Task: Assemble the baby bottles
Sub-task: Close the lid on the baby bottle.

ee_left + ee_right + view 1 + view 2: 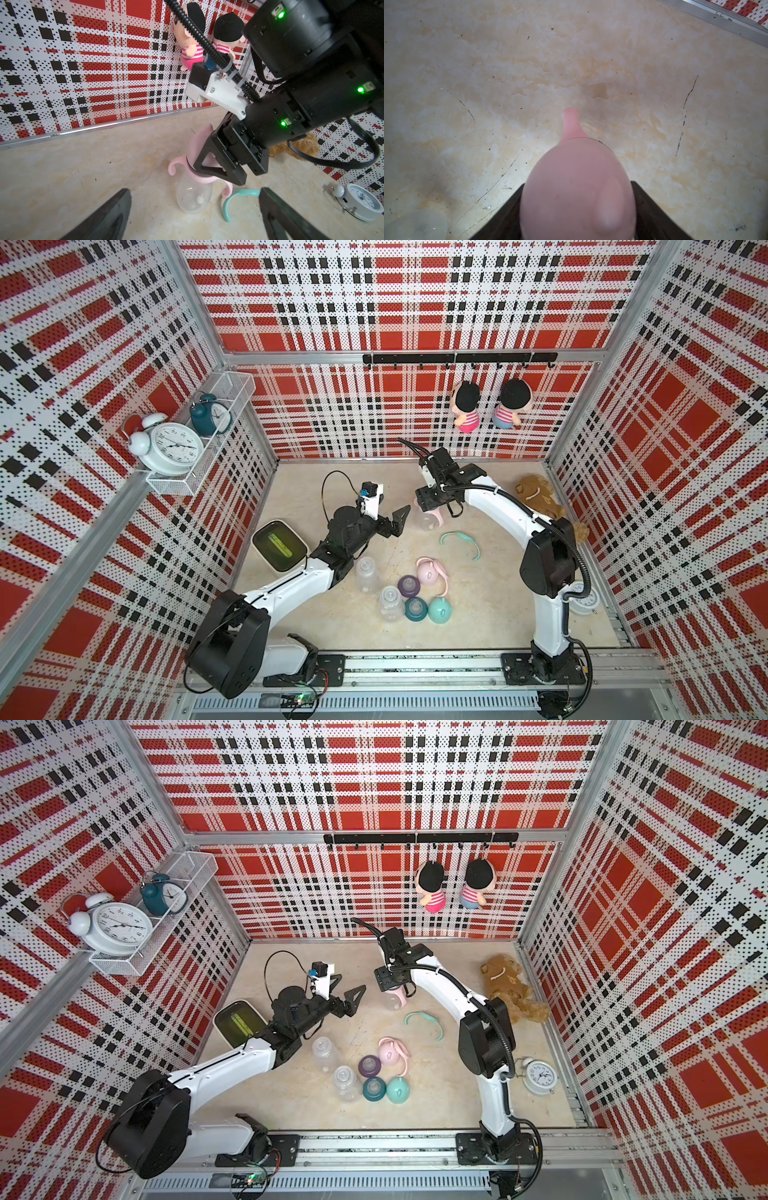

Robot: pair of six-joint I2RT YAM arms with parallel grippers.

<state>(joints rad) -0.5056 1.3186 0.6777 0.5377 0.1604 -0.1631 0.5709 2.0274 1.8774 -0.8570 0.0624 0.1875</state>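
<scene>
**Entry: cap fitting, pink bottle**

1. Right tool (578,209): we record it closed on the pink dome cap (200,141). The jaws stand part-way apart at the cap's width, one on each side.
2. Pink bottle (194,197): directly under that cap. Its clear body appears to stand on the worktop (83,176) toward the rear wall, with the pink handle ring (199,179) at its neck.
3. Left tool (351,986): spread wide and holding nothing, just beside the bottle and aimed at it.
4. Teal handle ring (461,541): loose on the worktop near the bottle's foot.
5. Nearer the arm bases, unassembled: two bare clear bottles (368,574), a purple collar (409,585), a teal collar (415,609), a second pink cap (430,570) and a teal cap (440,611).

**Handling note:** we judge the step in hand to be seating the cap.

- We would press straight down along the bottle's axis, not sideways.
- We would bring the left tool onto the clear body below the handle ring as a brace, because so light a bottle would likely tip or skid.
- We would keep both tools clear of the handle loops.
- We would let go only once the cap's rim sits level all round.
</scene>
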